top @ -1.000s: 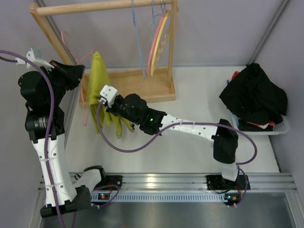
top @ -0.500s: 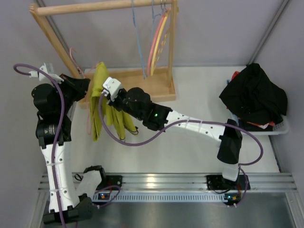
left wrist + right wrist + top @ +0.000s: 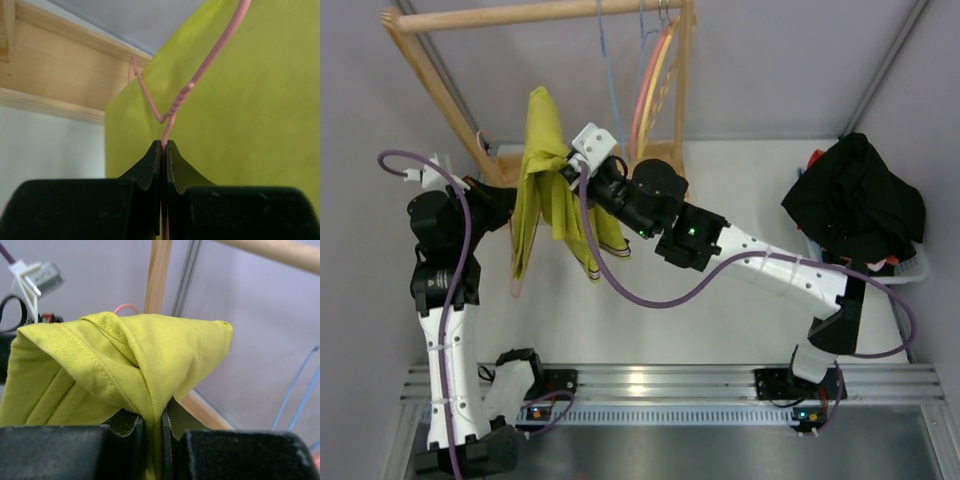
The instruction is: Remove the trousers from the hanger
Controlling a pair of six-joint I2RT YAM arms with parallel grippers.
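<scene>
The mustard yellow-green trousers (image 3: 542,165) hang bunched in front of the wooden rack, with their striped cuffs (image 3: 594,266) low. My right gripper (image 3: 572,172) is shut on a fold of the trousers (image 3: 150,355) and holds it raised; the fabric runs between the jaws of the right gripper (image 3: 154,416). My left gripper (image 3: 506,200) sits to the left of the trousers. In the left wrist view the left gripper (image 3: 164,146) is shut on the thin pink wire hanger (image 3: 200,75), against the yellow fabric (image 3: 250,130). The hanger's lower wire (image 3: 514,290) shows below the cloth.
The wooden rack has a top rail (image 3: 535,14) and a base board (image 3: 650,185). Blue wire hangers (image 3: 610,90) and pink-and-yellow hangers (image 3: 655,85) hang from it. A black clothing heap (image 3: 855,200) fills a basket (image 3: 910,268) at the right.
My right gripper has lifted the trousers up and back toward the rack. My left arm has moved down with the hanger, and the trousers now hang higher.
</scene>
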